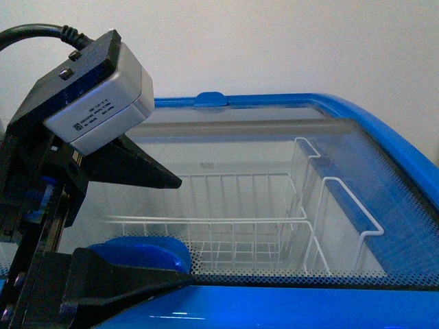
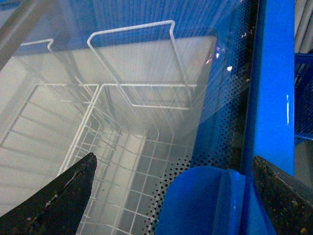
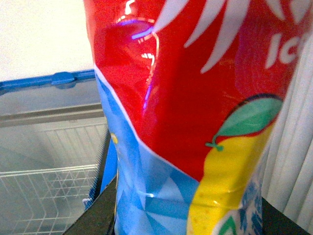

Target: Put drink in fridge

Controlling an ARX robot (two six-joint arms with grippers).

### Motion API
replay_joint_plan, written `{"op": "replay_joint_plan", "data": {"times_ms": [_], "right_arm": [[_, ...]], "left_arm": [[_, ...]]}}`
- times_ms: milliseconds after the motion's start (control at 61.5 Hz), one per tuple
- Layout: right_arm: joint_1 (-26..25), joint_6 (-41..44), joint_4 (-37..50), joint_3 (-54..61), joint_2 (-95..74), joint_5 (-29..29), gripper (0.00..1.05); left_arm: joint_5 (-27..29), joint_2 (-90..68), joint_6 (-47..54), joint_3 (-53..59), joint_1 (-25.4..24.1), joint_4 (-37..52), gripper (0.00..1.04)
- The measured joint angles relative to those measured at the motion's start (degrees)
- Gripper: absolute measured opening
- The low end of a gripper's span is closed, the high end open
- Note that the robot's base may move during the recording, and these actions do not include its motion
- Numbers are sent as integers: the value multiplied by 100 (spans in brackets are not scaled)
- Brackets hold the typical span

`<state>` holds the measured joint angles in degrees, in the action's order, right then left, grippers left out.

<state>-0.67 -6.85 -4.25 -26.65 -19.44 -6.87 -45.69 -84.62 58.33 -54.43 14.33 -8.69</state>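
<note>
Fridge (image 1: 384, 130) fills the front view, its blue rim running around a glass lid (image 1: 401, 226) with a dotted border. White wire baskets (image 1: 233, 226) hang inside. The left end effector (image 1: 186, 230) is at the near left corner with its black fingers (image 1: 137, 168) apart, and the lid's blue handle (image 1: 151, 252) sits between them.

In the left wrist view the same two fingers stand wide apart on either side of the blue handle. Whether they touch it cannot be told. The baskets show through the glass beyond.

In the right wrist view the drink (image 3: 195, 122), in a red, blue and yellow wrap with a fruit picture, stands upright. The right end effector (image 3: 188, 218) is clamped on its sides. The drink is outside the fridge, whose rim shows behind it.
</note>
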Motion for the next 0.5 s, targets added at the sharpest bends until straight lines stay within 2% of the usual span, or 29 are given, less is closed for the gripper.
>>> {"op": "replay_joint_plan", "data": {"times_ms": [260,504], "right_arm": [[0,0,0,0,0,-2,40],[-2,0,0,0,0,-2,40]], "left_arm": [[-125,-393,1040,-568,-374,-686,97],[-330,-931,1189,-1062,-507,-579,97]]}}
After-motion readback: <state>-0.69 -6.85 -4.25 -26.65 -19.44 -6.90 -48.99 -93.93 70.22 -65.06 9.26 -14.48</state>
